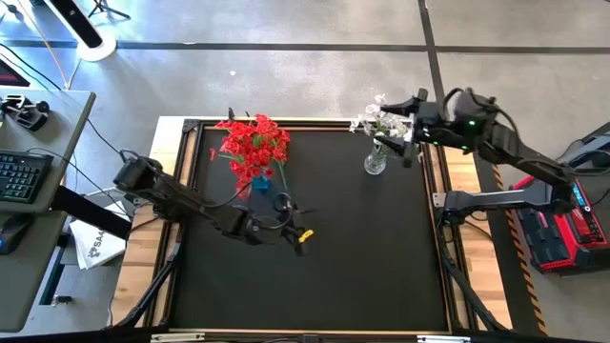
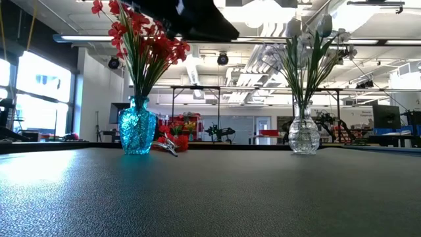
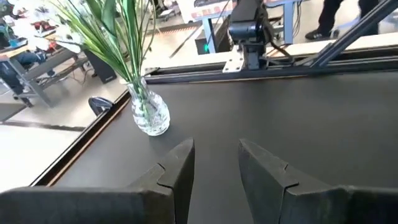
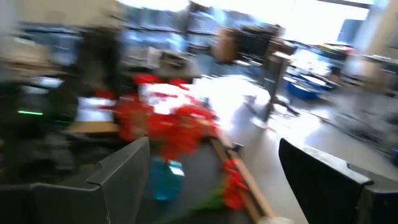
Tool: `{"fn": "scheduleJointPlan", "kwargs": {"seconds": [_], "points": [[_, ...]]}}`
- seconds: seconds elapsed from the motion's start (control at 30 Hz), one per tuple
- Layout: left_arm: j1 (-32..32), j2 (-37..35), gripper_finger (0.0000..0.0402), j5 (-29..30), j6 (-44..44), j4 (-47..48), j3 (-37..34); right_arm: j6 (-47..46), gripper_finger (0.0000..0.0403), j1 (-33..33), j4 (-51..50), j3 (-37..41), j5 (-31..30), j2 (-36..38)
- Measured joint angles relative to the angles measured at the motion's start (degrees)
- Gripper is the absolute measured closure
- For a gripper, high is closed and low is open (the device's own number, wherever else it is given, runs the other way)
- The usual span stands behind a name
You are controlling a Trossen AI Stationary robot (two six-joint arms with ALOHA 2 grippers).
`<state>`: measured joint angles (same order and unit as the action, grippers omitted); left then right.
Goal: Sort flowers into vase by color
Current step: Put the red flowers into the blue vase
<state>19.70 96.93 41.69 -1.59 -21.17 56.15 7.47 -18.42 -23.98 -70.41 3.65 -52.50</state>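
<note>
Right gripper releasing above the clear glass vase

The right gripper [image 1: 412, 122] is hovering with fingers spread wide and empty over the white-blossomed sprigs [image 1: 374, 120] standing in the clear glass vase [image 1: 376, 162]; the red-blossomed sprigs [image 1: 253, 145] are sitting in the blue glass vase [image 2: 137, 133], with one red sprig [image 2: 172, 141] seemingly lying behind it. The left gripper [image 1: 286, 229], part-open and empty, is waiting mid-table. I judge lifting straight up best, avoiding snagging stems

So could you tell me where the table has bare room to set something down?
The near half of the mat, in front of the left gripper, is bare. The back edge is crowded: blue vase with red flowers, clear vase under the right gripper.
</note>
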Motion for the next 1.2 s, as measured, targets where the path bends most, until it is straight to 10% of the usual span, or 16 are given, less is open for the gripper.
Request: {"fn": "scheduleJointPlan", "kwargs": {"seconds": [0.3,0.63,0.97,1.2], "points": [[-0.55,1.70,0.0292,0.92,3.08,0.92,1.12,3.92,0.0073,10.27,-9.91,0.20,23.32,1.90],[-1.01,0.83,0.0292,13.97,18.27,11.18,1.10,-8.88,0.0073,36.28,0.46,17.37,-9.89,-0.05],[-10.74,1.30,0.0292,-0.76,51.29,42.65,2.74,-28.61,0.0073,49.79,13.53,32.69,-28.59,-10.62],[-14.26,3.11,0.0297,-2.99,56.27,42.21,2.89,-30.50,0.0073,51.37,17.87,33.42,-36.24,-17.78]]}}
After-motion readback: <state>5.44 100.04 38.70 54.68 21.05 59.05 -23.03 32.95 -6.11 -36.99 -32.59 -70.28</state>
